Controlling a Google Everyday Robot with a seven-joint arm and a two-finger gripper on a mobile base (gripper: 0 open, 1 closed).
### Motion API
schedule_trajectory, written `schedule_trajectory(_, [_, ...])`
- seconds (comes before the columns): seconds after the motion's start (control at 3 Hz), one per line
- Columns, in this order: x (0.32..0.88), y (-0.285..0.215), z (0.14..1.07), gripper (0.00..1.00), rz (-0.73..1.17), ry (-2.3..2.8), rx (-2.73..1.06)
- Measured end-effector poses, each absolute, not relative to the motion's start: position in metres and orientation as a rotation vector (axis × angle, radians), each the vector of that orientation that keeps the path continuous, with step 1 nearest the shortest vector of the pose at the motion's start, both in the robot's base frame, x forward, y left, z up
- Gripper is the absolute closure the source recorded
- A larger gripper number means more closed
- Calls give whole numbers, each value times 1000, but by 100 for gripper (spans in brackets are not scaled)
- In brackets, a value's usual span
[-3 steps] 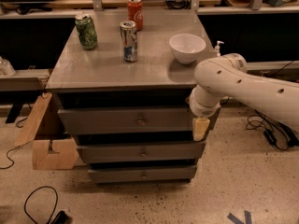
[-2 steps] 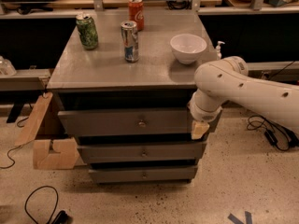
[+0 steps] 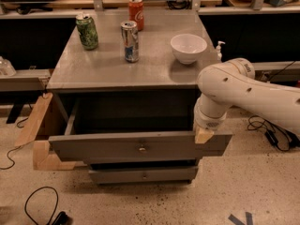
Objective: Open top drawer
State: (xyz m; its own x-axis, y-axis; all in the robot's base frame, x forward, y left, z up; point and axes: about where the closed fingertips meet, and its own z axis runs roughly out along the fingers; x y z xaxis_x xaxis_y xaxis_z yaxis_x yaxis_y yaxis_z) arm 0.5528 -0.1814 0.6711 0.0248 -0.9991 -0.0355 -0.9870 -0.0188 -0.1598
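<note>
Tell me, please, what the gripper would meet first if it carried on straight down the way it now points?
The gripper points down at the right end of the top drawer, at its front panel's upper edge. Going straight on, it would likely press into that panel edge first; depth is unclear, so it might slip just behind, into the drawer box.

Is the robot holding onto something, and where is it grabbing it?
The end effector is at the top edge of the top drawer, near its right end, not the knob. Whether it grips cannot be told.
</note>
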Motion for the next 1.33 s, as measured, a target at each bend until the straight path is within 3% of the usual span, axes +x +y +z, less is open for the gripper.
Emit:
schedule_trajectory(0.33, [553,-181,673,100,-130,2097,-2144])
schedule_trajectory(0.67, [523,-189,686,100,-130,2148,-2122])
schedule_trajectory(1.33, [519,-190,687,100,-130,2155,-2119])
